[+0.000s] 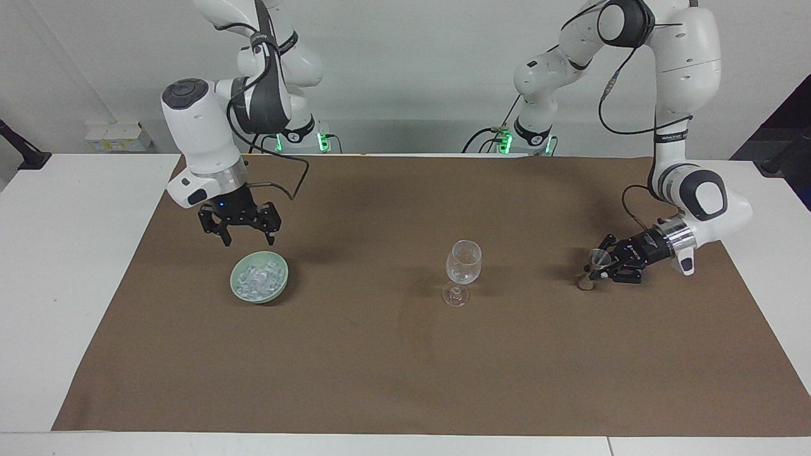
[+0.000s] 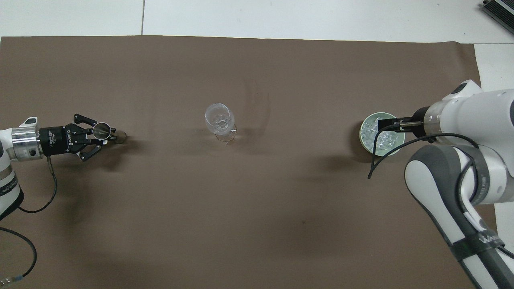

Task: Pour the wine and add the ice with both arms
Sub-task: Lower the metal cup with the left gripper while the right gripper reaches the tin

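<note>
My right gripper (image 1: pixel 247 239) hangs with fingers spread above the green bowl (image 1: pixel 259 277), which holds the ice (image 1: pixel 256 278) toward the right arm's end of the worktop (image 1: pixel 63 253). Hazard: the lumps are small and glassy, so a descent off centre may strike the bowl rim and tip it, or a cube may squirt free. My left gripper (image 1: pixel 599 266) pinches a small metal cup (image 1: pixel 597 257), well apart from the wine glass (image 1: pixel 463 263). Hazard: the cup may slip, or its contents may spill on the brown cloth (image 1: pixel 405 367).
</note>
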`<move>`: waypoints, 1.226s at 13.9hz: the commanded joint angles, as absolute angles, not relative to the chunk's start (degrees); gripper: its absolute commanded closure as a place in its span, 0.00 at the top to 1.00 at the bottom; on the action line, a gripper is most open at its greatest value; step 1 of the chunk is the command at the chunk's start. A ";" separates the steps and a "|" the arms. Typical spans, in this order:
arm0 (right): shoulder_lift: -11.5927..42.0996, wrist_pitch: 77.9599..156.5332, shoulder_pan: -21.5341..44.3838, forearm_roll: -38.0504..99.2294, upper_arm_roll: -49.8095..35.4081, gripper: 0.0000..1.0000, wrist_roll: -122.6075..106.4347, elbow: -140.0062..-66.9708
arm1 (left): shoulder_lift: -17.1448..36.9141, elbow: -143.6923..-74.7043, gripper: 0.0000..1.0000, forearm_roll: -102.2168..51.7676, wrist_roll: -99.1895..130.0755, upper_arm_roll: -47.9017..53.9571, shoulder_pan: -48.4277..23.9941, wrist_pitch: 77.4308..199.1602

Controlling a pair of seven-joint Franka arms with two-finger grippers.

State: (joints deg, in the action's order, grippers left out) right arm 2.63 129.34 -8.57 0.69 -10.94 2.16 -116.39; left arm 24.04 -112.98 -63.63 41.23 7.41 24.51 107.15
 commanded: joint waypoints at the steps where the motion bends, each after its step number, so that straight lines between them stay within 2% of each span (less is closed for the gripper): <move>1: 3.77 132.09 -8.53 -0.09 -10.81 1.00 3.25 -117.69 | 23.55 -114.26 0.16 -64.95 38.86 7.74 25.31 108.02; 4: 5.53 135.25 -8.70 -4.12 -10.81 1.00 4.57 -117.69 | 23.47 -114.70 0.24 -64.78 37.18 7.73 25.40 108.20; 5: 5.97 135.96 -9.14 -4.48 -10.72 1.00 4.57 -118.03 | 23.47 -114.70 0.31 -64.51 37.18 7.73 25.49 108.11; 6: 6.50 137.01 -9.40 -5.18 -10.72 1.00 4.57 -118.65 | 23.47 -114.61 0.56 -64.42 37.26 7.73 25.58 108.02; 8: 7.38 139.03 -9.14 -5.19 -10.81 1.00 5.88 -119.27 | 23.47 -114.26 0.98 -64.25 37.35 7.73 25.58 107.58; 10: 9.57 142.54 -9.05 -5.36 -10.81 1.00 5.98 -119.44 | 23.47 -113.73 1.00 -63.99 37.35 7.65 26.27 107.23; 14: 8.96 145.27 -8.79 -5.36 -10.81 1.00 5.98 -123.83 | 24.43 -110.05 1.00 -58.38 37.09 7.56 28.73 104.16; 17: 8.88 146.07 -8.97 -5.36 -10.81 1.00 5.54 -124.36 | 23.91 -105.49 1.00 -50.39 37.00 7.56 29.88 102.66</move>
State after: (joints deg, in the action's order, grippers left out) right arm 9.92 144.72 -8.62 -3.99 -10.55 4.28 -122.79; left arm 24.05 -108.76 -54.30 37.24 7.28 28.97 104.95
